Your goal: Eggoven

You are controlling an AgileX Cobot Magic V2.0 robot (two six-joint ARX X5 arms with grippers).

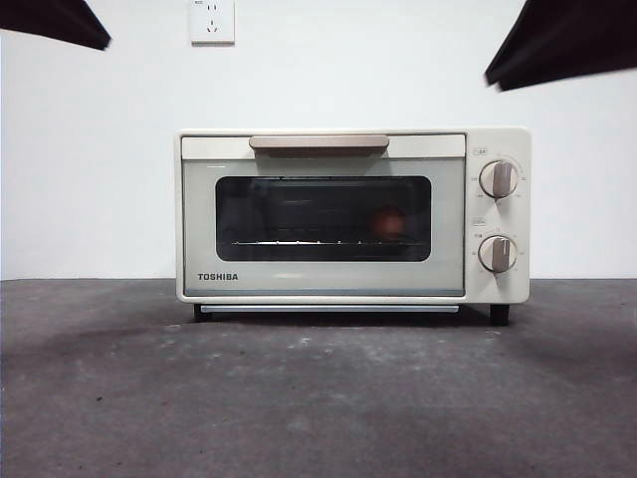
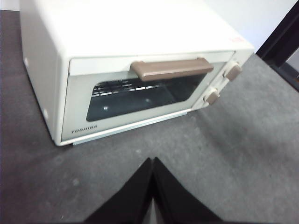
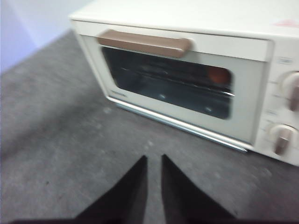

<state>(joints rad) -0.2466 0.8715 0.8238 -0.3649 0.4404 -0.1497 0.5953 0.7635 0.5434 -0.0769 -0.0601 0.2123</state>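
Observation:
The cream TOSHIBA toaster oven [image 1: 323, 281] stands in the middle of the table with its door closed. It also shows in the left wrist view [image 2: 117, 37] and the right wrist view [image 3: 243, 112]. The reddish-brown egg [image 1: 388, 221] lies inside on the rack, at the right behind the dark glass, and also shows in the right wrist view [image 3: 216, 74]. My left gripper [image 2: 153, 161] is shut and empty, held back above the table in front of the oven's left side. My right gripper [image 3: 154, 158] is empty with a narrow gap between its jaws, held back in front of the oven.
The oven's brown door handle [image 1: 318, 143] runs along the door's top, and two grey knobs [image 1: 498, 179] [image 1: 497, 253] sit on its right. A white wall with a socket [image 1: 211, 20] is behind. Both arms show as black tips at the top corners [image 1: 55, 22] [image 1: 567, 40].

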